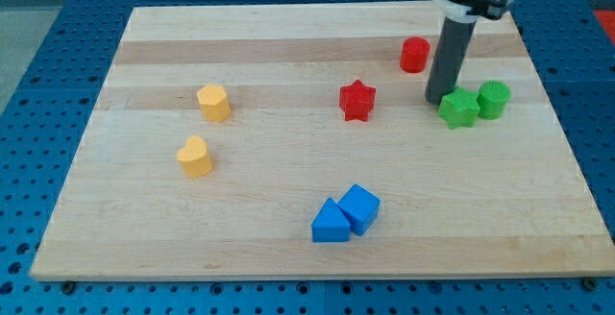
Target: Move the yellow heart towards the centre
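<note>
The yellow heart [194, 156] lies at the view's left on the wooden board, below a yellow hexagon-like block [214, 102]. My tip [437, 99] stands far off at the view's right, touching or just left of the green star [459, 109], below and right of the red cylinder [414, 54]. The rod rises dark and straight from the tip to the arm at the view's top right. The heart is well apart from the tip, with the red star [356, 100] between them.
A green cylinder [494, 98] sits right of the green star. A blue triangle [331, 223] and a blue cube [359, 207] touch each other near the view's bottom middle. The board [288, 257] lies on a blue perforated table.
</note>
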`<state>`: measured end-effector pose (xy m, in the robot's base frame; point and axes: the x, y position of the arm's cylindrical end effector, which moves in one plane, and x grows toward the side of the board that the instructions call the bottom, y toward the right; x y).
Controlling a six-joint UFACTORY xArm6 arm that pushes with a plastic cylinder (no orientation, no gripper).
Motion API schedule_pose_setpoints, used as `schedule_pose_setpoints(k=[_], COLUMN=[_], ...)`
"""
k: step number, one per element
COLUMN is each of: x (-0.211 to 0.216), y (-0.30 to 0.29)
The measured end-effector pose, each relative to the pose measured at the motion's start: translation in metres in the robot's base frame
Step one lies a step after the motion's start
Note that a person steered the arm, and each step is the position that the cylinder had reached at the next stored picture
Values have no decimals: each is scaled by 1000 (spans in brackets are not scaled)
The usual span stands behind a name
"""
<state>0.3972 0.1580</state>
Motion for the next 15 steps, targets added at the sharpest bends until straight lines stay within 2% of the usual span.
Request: schedule_pose_setpoints(k=[2,4,6,7,9,11,13,15], x=[0,10,58,80,85,113,113,101], y=[2,-35,-84,-122,-212,-299,-377,-351])
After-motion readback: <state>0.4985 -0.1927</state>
